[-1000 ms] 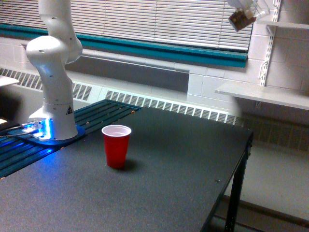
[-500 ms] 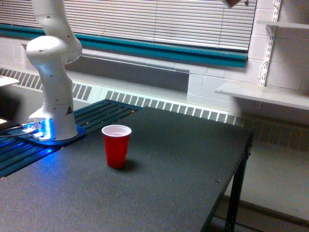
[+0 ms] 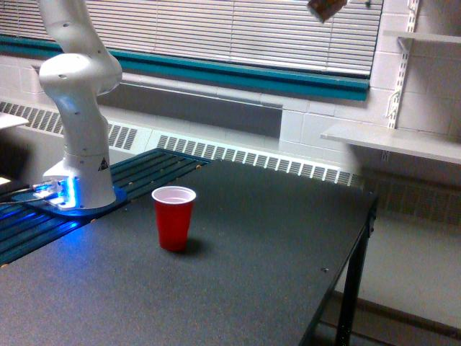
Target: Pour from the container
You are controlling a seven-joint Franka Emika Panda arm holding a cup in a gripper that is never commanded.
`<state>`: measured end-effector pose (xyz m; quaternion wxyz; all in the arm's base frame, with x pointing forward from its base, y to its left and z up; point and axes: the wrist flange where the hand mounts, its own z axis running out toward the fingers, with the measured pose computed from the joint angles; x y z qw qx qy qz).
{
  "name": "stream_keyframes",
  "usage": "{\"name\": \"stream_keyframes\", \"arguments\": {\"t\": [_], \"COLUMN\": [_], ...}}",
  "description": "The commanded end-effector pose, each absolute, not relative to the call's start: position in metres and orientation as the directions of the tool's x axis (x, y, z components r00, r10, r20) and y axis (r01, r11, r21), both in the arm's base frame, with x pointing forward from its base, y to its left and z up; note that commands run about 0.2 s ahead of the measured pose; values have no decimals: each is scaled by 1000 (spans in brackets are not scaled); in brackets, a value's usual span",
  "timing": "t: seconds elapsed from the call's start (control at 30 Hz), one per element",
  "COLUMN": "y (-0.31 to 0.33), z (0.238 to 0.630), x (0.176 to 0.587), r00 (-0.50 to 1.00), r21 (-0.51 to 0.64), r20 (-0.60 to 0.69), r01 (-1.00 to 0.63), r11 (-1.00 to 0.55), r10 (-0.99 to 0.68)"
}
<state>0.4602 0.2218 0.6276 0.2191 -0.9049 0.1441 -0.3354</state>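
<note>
The container (image 3: 325,9) shows only as a small clear cup end with brown bits at the very top edge of the exterior view, tilted, high above the table and well to the right of the red cup. The gripper that holds it is cut off by the frame's top edge. A red plastic cup (image 3: 173,217) with a white inside stands upright on the dark table (image 3: 274,252), left of centre, near the arm's base (image 3: 81,180).
The white arm rises from its blue-lit base at the exterior view's left. A dark slatted panel (image 3: 155,167) lies behind the cup. The table's right edge (image 3: 364,223) drops to the floor. White shelves (image 3: 392,140) hang on the right wall; window blinds fill the back.
The container rose from the upper right almost out of the frame, then shifted left along the top edge. The red cup and the arm's base stayed still.
</note>
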Motion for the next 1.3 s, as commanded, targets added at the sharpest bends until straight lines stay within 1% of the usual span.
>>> {"name": "stream_keyframes", "arguments": {"t": [0.03, 0.47, 0.77, 1.0, 1.17, 1.3], "y": [174, 109, 72, 39, 15, -7], "z": [607, 560, 516, 484, 472, 456], "x": [461, 442, 422, 405, 394, 385], "r00": [718, 702, 703, 691, 673, 660], "r21": [-478, -450, -416, -403, -405, -385], "r20": [536, 503, 466, 429, 406, 387], "r01": [-175, -285, -362, -430, -474, -519], "r11": [-861, -846, -834, -808, -782, -763], "r10": [-444, -504, -537, -582, -618, -644]}}
